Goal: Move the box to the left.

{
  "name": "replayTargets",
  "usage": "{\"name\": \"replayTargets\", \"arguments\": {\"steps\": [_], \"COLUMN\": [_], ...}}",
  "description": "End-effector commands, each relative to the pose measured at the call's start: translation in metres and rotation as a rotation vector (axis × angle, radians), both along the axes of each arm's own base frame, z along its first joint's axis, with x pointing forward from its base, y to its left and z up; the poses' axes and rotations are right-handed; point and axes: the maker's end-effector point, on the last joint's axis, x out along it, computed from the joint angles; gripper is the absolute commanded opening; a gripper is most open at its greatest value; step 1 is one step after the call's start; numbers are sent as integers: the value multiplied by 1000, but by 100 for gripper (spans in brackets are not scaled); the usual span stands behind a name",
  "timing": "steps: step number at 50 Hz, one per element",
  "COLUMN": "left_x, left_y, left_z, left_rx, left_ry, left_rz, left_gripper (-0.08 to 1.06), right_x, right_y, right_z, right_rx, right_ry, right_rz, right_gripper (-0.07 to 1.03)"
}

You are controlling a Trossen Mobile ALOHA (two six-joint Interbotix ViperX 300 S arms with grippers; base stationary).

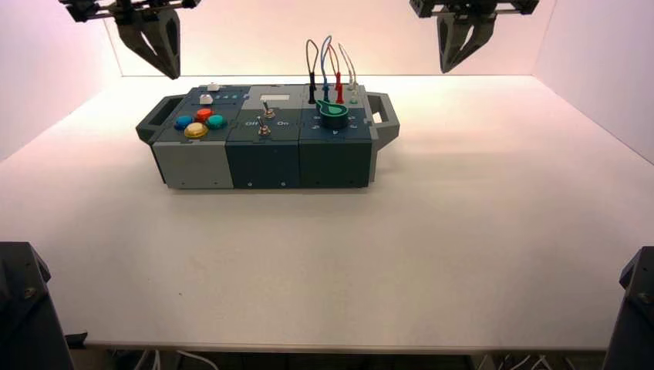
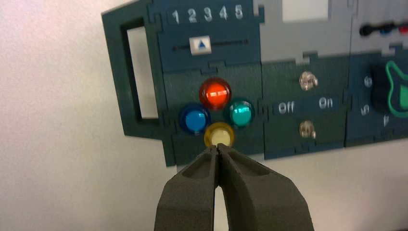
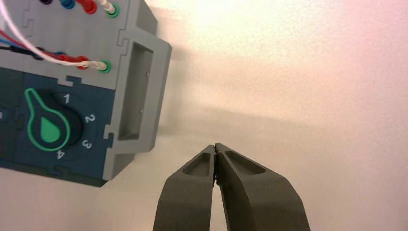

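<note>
The box (image 1: 266, 150) is long, low, dark teal and grey, and lies on the white table left of centre. It carries round coloured buttons (image 1: 199, 123), two toggle switches (image 1: 264, 116), a green knob (image 1: 333, 114) and looped wires (image 1: 330, 65). Handles stick out at both ends. My left gripper (image 1: 171, 73) hangs shut high above the box's left end; from its wrist view the gripper (image 2: 218, 149) is over the yellow button (image 2: 219, 134), holding nothing. My right gripper (image 1: 449, 68) hangs shut, high and to the right of the box; in its wrist view the gripper (image 3: 215, 147) is beside the grey right handle (image 3: 139, 91).
The slider (image 2: 200, 45) sits near mark 2 of its 1–5 scale. The green knob (image 3: 47, 127) is ringed by the numbers 1 to 6. White walls close the table (image 1: 463, 231) at the back and sides. Dark arm bases (image 1: 23, 308) stand at the front corners.
</note>
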Motion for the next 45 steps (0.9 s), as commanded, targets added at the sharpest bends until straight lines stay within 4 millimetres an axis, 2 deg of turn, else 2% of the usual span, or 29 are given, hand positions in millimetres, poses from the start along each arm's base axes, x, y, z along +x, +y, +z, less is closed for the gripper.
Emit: {"name": "replayTargets", "arguments": {"steps": [1,19,37,45], "left_x": [15,23,30,33], "left_y": [1,29,36,37], "left_z": [8,4,-10,-18], "left_rx": [-5,29,53,60], "left_ry": [-45,-48,-27,-22], "left_rz": [17,64,60,59], "left_gripper": [-3,-3,-3,-3], "right_x": [14,21,25,27], "right_y": [6,15,31,32], "right_z": [7,-15,-29,-35], "right_rx": [12,5,1,-4], "right_ry": [-36,4,15,26], "right_rz": [7,39,77,80], "right_gripper": [-2,-2,-2,-2]}}
